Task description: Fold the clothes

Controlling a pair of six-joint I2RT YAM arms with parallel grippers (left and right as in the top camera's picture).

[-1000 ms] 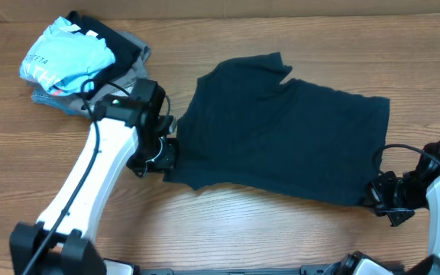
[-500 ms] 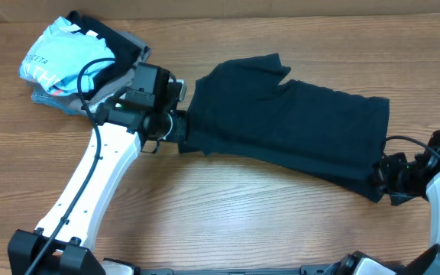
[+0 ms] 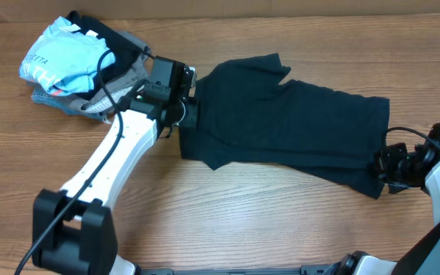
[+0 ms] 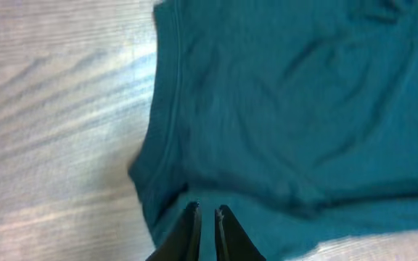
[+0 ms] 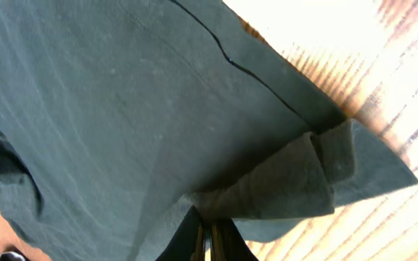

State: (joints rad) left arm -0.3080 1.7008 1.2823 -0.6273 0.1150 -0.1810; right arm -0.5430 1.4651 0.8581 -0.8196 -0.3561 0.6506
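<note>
The dark T-shirt (image 3: 281,126) lies across the middle of the wooden table, its near edge doubled back over itself. My left gripper (image 3: 190,109) is starting to open at the shirt's left edge; in the left wrist view the fingertips (image 4: 207,214) are at fabric (image 4: 296,109) lying over the shirt. My right gripper (image 3: 381,163) is shut on the shirt's right edge near the front corner; in the right wrist view the fingertips (image 5: 210,228) clamp a folded flap of the cloth (image 5: 122,109). No swoosh logo shows.
A pile of other garments sits at the far left: a light-blue shirt with white lettering (image 3: 61,57) on top of grey folded clothes (image 3: 125,75). Bare wooden table (image 3: 243,221) runs along the front. A pale wall edge borders the back.
My left gripper moved away from me and to the right, carrying the shirt's near-left edge up over the body. My right gripper moved away from me, pulling the near-right corner. The shirt looks narrower now.
</note>
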